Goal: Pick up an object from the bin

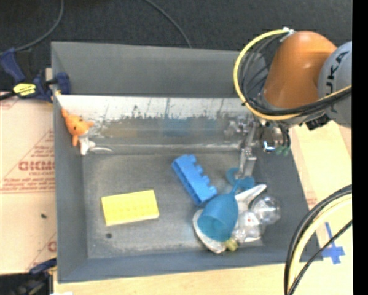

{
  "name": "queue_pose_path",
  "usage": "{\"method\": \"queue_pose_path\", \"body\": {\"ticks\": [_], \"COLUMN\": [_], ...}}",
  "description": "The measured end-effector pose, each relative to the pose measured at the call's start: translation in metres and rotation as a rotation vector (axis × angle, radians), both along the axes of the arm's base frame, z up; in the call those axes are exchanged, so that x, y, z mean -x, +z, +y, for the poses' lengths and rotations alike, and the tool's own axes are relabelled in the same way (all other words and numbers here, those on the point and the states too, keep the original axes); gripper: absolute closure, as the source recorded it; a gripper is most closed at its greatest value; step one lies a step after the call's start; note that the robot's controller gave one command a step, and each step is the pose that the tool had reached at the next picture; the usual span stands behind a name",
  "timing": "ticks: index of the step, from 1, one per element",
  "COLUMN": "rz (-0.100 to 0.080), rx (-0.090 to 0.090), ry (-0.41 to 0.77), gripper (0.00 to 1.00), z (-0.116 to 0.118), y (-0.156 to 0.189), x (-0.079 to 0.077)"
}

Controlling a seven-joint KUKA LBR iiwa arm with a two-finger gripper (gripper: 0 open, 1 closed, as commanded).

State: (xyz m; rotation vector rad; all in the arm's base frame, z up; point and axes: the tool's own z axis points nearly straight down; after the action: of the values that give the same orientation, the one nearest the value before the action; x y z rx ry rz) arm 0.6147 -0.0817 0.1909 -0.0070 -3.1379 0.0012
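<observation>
Camera view has the hand (247,163) low at the bin's right, over a small blue piece (239,180) that touches a blue cup (217,217) and crumpled clear plastic (260,214); I cannot tell whether it is released or clenched, and such crowding could make it snag a neighbour.

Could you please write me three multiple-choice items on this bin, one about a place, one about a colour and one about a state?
1. The yellow block lies: A at the lower left of the bin; B against the back wall; C on the rim.
2. The toothed brick is: A red; B blue; C green.
3. The blue cup is: A upright; B tipped on its side; C upside down.
Answers: A, it sits alone at lower left; B, it is plainly blue; B, its mouth faces sideways.
</observation>
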Motion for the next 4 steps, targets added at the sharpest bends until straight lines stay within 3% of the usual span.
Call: {"method": "queue_pose_path", "body": {"ticks": [1,2,3,4], "rz": [-0.008,-0.006,-0.015,-0.012], "rx": [0.001,-0.001,0.000,-0.001], "ry": [0.002,-0.088,-0.159,-0.308], "gripper": [0.00,0.00,0.00,0.00], "z": [0.000,0.017,0.032,0.031], "y": [0.005,-0.070,-0.103,-0.107], "x": [-0.002,-0.004,0.018,0.031]}}
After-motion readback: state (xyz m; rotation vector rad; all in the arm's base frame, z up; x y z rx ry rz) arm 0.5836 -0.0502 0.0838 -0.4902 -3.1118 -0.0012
